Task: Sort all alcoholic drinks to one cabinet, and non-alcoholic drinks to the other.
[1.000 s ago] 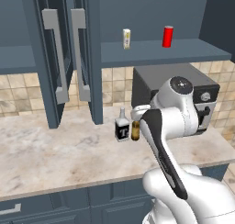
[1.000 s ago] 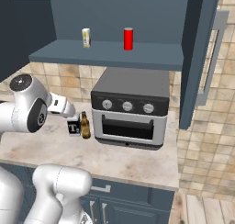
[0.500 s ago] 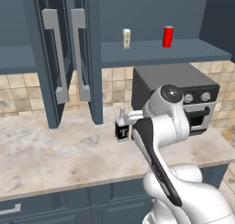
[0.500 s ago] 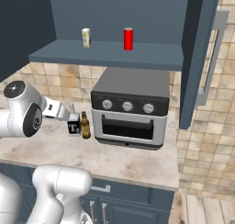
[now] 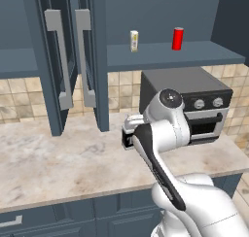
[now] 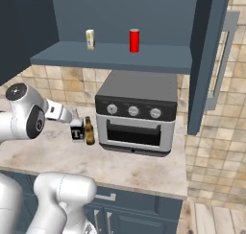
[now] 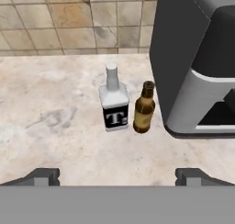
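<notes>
The arm has swung left and lower since 1 second ago. The gripper (image 7: pixel 117 175), fingers apart and holding nothing, faces the liquor bottle (image 7: pixel 114 101) and beer bottle (image 7: pixel 144 109), both unmoved on the counter (image 7: pixel 55 122) beside the toaster oven (image 6: pixel 137 111).

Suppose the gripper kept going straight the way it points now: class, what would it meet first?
Most likely the liquor bottle, which stands almost centred ahead of the open gripper. The beer bottle stands just beside it, so depth leaves slight doubt.

The clear liquor bottle (image 7: pixel 114 102) and brown beer bottle (image 7: pixel 144 109) stand upright side by side on the worktop (image 7: pixel 55 126). The red can (image 6: pixel 134 40) and cream carton (image 6: pixel 90 39) stand apart on the open cabinet (image 6: pixel 115 55) shelf.
</notes>
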### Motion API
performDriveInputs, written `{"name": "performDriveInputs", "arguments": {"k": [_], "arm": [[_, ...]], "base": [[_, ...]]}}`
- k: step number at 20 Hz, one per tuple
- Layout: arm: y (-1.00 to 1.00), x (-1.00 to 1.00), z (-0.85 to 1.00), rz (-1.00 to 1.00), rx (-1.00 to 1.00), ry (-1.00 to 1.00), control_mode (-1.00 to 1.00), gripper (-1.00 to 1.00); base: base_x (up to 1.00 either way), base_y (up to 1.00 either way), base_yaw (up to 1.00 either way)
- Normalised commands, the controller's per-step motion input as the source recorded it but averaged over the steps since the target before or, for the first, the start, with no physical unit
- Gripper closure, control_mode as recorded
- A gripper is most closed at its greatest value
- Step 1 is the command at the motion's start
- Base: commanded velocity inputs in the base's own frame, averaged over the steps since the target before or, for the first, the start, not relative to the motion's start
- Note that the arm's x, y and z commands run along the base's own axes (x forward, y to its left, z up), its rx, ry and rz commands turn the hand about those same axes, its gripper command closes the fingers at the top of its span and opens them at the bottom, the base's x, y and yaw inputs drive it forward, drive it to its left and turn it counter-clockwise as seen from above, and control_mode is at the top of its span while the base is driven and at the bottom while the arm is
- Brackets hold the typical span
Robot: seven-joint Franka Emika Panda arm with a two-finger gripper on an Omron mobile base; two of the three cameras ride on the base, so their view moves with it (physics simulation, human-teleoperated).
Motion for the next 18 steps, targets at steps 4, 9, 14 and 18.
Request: {"name": "performDriveInputs", "arguments": {"k": [4,9,14,18], "arm": [[0.16,0.28,-0.05,-0.03,0.0,0.0,-1.0,-1.0],[0.02,0.3,-0.1,-0.03,0.0,0.0,-1.0,-1.0],[0.0,0.32,-0.19,-0.03,0.0,0.0,-1.0,-1.0],[0.0,0.33,-0.27,-0.02,0.0,0.0,-1.0,-1.0]], "base": [[0.0,0.0,0.0],[0.0,0.0,0.0],[0.0,0.0,0.0],[0.0,0.0,0.0]]}}
